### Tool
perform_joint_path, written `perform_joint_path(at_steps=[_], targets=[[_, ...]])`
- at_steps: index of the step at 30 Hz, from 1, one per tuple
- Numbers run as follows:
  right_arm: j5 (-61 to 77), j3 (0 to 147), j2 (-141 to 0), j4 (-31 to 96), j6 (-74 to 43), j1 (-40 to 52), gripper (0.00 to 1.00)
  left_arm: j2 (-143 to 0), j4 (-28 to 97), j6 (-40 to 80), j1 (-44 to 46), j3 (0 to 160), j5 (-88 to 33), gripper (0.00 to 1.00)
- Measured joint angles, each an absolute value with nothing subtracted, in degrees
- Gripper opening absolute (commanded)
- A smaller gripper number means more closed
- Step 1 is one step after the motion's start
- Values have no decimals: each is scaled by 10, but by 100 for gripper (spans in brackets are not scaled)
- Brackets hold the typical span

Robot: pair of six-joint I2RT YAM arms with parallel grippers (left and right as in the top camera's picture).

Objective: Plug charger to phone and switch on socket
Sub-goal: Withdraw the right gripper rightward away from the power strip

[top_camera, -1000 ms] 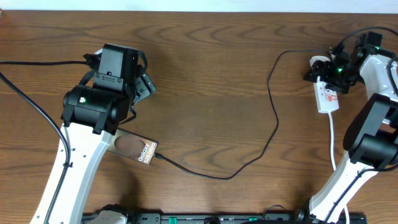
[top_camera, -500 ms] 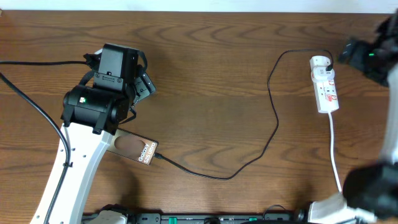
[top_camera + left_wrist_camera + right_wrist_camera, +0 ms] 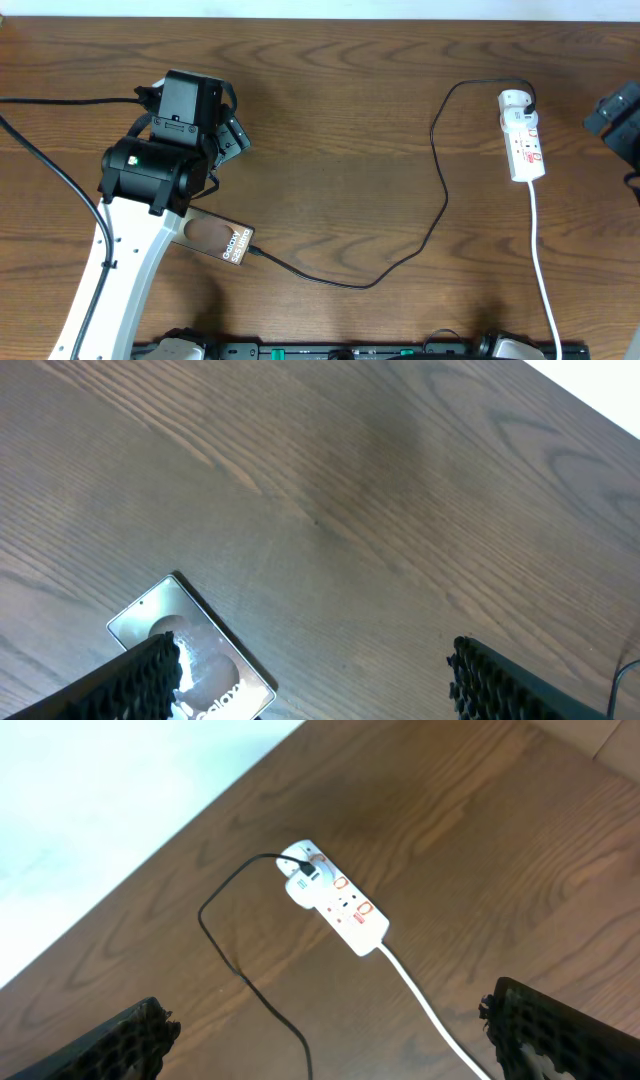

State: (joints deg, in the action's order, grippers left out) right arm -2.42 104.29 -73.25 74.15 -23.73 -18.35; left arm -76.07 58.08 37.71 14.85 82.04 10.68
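The phone (image 3: 222, 240) lies flat at the lower left, partly under my left arm, with the charger's plug tip at its right end. It also shows in the left wrist view (image 3: 200, 650). The charger cable (image 3: 438, 170) runs from the phone in a long curve up to the socket (image 3: 524, 140), a white power strip at the right; the socket also shows in the right wrist view (image 3: 336, 898). My left gripper (image 3: 315, 680) is open above the table beside the phone. My right gripper (image 3: 330, 1040) is open, raised well above the socket, at the right edge of the overhead view (image 3: 620, 115).
The socket's white cord (image 3: 540, 260) runs down toward the front edge. A thick black robot cable (image 3: 50, 160) crosses the left side. The table's far edge (image 3: 150, 830) meets a white wall.
My right arm has lifted off the socket and drawn away to the right edge of the view. The left arm, phone and cable have not moved.
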Motion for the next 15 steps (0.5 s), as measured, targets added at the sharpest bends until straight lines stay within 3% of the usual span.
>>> perform_joint_path(at_steps=[15], targets=[[-24, 1043, -703, 765, -239, -183, 99, -761, 581, 377, 149, 820, 107, 85]])
